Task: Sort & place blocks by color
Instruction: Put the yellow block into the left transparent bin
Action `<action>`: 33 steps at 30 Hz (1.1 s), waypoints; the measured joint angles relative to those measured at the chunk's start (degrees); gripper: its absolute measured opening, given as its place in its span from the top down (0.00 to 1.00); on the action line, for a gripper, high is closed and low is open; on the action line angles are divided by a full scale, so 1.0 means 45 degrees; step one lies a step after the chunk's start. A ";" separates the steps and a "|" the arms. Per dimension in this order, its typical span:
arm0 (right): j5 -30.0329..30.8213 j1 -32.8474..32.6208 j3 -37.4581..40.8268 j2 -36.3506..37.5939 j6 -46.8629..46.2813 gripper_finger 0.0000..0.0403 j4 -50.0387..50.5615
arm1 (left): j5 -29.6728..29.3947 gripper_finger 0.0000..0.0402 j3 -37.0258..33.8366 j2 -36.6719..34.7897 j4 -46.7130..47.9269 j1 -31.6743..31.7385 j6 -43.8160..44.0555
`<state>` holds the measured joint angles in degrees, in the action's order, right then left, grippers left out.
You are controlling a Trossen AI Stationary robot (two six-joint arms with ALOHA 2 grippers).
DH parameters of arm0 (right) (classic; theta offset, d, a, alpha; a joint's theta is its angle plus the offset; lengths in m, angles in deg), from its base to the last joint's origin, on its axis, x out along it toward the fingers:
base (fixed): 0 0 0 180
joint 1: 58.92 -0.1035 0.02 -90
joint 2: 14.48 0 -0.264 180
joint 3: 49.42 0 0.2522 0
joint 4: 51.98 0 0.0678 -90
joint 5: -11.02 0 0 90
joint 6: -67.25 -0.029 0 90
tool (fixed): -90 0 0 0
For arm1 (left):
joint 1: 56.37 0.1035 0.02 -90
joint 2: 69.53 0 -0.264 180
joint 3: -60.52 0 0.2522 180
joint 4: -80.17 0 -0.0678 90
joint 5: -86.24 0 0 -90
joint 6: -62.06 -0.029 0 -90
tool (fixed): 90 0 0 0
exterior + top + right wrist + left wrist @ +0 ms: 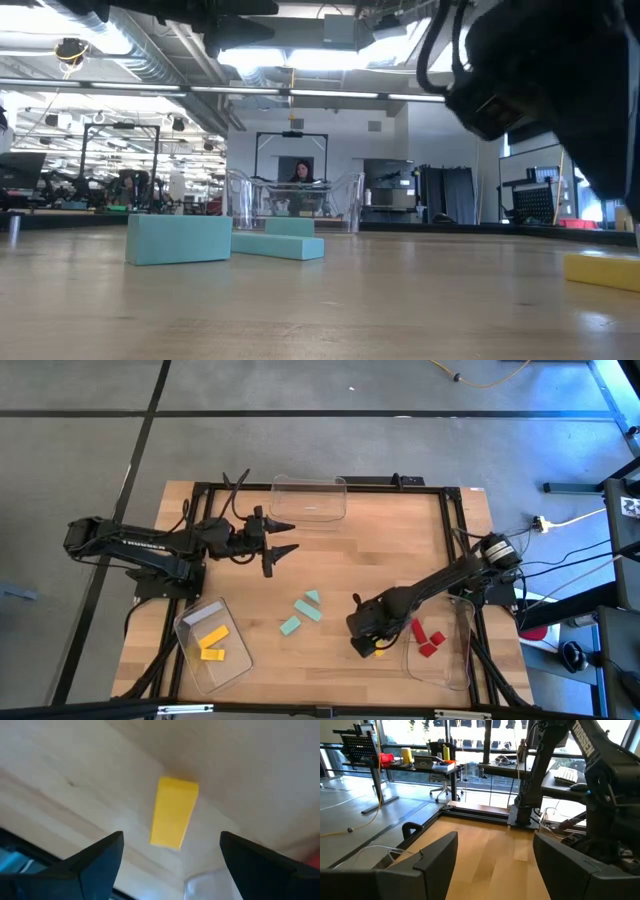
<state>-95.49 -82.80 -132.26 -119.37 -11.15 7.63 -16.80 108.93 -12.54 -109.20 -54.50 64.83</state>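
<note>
A yellow block (174,812) lies flat on the table near its near edge, also seen in the high view (379,652) and the low view (603,270). My right gripper (171,837) hangs open above it, pointing down, with one finger on either side and clear of it (366,647). Mint-green blocks (303,612) lie flat mid-table (180,240). Yellow blocks (212,643) sit in the near-left clear bin and red blocks (430,640) in the near-right one. My left gripper (292,537) waits open, level, beside the far bin (495,845).
Three clear bins stand on the wooden table: one at the far edge (310,482), one at the near left (188,622), one at the near right (450,672), close beside the right gripper. A dark frame (200,486) borders the table. A person shows far off in the room (301,175).
</note>
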 joint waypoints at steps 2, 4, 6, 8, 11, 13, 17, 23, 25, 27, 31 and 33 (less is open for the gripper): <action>0.0186 0.0000 0.0000 -0.0187 0.0140 0.18 -0.0254 | 0.0000 0.38 0.0000 0.0002 0.0000 0.0000 0.0000; 0.0187 0.0000 0.0000 -0.0354 0.0147 0.18 -0.0344 | 0.0003 0.37 0.0000 0.0000 -0.0005 0.0000 0.0000; 0.0156 0.0000 0.0000 -0.0515 0.0152 0.18 -0.0336 | 0.0000 0.37 0.0000 0.0000 -0.0004 0.0000 0.0000; 0.0118 0.0000 0.0000 -0.0632 0.0156 0.18 -0.0358 | 0.0005 0.37 0.0000 0.0000 -0.0010 0.0000 0.0000; 0.0081 0.0000 0.0000 -0.0824 0.0187 0.18 -0.0539 | 0.0003 0.37 0.0000 0.0000 -0.0013 0.0000 0.0000; 0.0078 0.0000 0.0000 -0.0924 0.0254 0.18 -0.0554 | 0.0002 0.37 0.0000 0.0000 -0.0010 0.0000 0.0002; 0.0071 0.0000 0.0000 -0.1121 0.0266 0.18 -0.0618 | 0.0000 0.37 0.0000 0.0004 -0.0010 0.0000 0.0005; -0.0063 -0.0161 -0.0025 -0.1412 0.0249 0.18 -0.0816 | 0.0004 0.37 0.0000 0.0003 -0.0010 0.0000 0.0005; -0.0053 -0.0198 -0.0034 -0.1431 0.0248 0.19 -0.0804 | 0.0003 0.37 0.0000 0.0000 -0.0010 0.0000 0.0005; -0.0053 -0.0199 -0.0034 -0.1436 0.0259 0.23 -0.0765 | 0.0000 0.37 0.0000 0.0004 -0.0010 0.0000 0.0005; 0.0054 -0.0209 -0.0019 -0.1446 0.0766 0.37 -0.0600 | 0.0005 0.37 0.0000 0.0000 -0.0010 0.0000 0.0005; 0.0073 -0.0213 -0.0015 -0.1455 0.1353 0.47 -0.0422 | 0.0000 0.37 0.0000 0.0000 -0.0010 0.0000 0.0005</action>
<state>-95.17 -83.76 -132.33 -125.92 -5.06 5.73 -16.80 108.93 -12.54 -109.25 -54.50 64.85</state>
